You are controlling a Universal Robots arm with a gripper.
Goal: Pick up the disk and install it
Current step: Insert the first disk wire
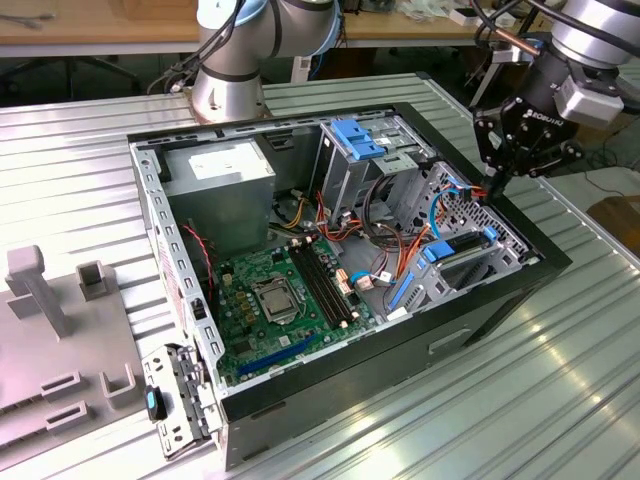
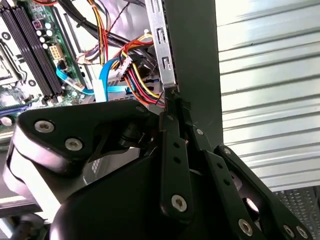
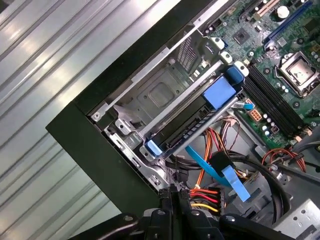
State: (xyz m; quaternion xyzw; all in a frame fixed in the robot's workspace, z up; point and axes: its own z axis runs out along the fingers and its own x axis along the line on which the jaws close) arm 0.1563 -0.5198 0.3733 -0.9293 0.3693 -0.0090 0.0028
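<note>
The disk (image 1: pixel 462 252) lies in the metal drive cage (image 1: pixel 500 232) at the corner of the open computer case on the exterior view's right; its blue carrier rail runs along its edge. In the first wrist view the disk (image 3: pixel 192 125) sits in the cage (image 3: pixel 160 95) with blue rail ends at both corners. My gripper (image 1: pixel 493 188) hovers just above the case wall beside that cage, its fingers closed on a coloured power cable. In both wrist views the gripper (image 2: pixel 174 102) (image 3: pixel 172 192) is over the bundle of coloured power cables.
Inside the case are a green motherboard (image 1: pixel 270 295), a grey power-supply box (image 1: pixel 215 175) and a blue bracket (image 1: pixel 360 140) on the upper cage. Grey fixtures (image 1: pixel 40 290) stand at the exterior view's left. The ribbed metal table (image 1: pixel 560 380) surrounds the case.
</note>
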